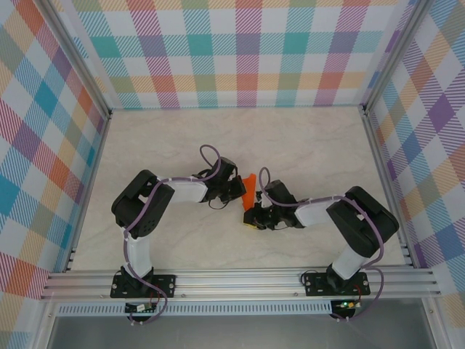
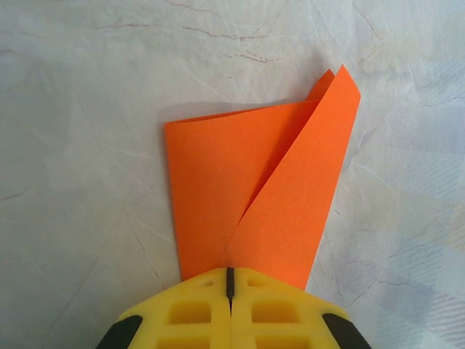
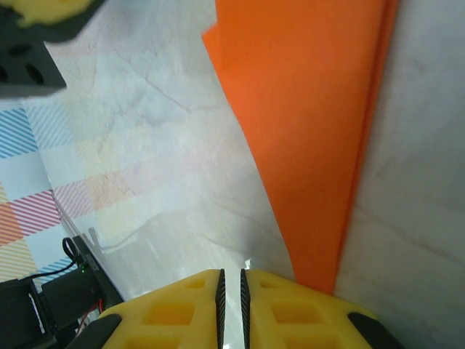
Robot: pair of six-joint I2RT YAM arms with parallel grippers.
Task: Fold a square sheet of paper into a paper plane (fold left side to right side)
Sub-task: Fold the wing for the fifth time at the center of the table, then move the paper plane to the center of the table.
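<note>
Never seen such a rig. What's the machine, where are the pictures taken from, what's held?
Two black-and-white robot arms, the left arm and the right arm, are bolted at the near edge of a pale marbled table. One picture looks down from overhead; the other two come from cameras on each wrist, looking past yellow jaws. The left arm's jaws are shut on a folded bright orange sheet of paper. The right arm's jaws are nearly closed at its edge; their grip is unclear.
</note>
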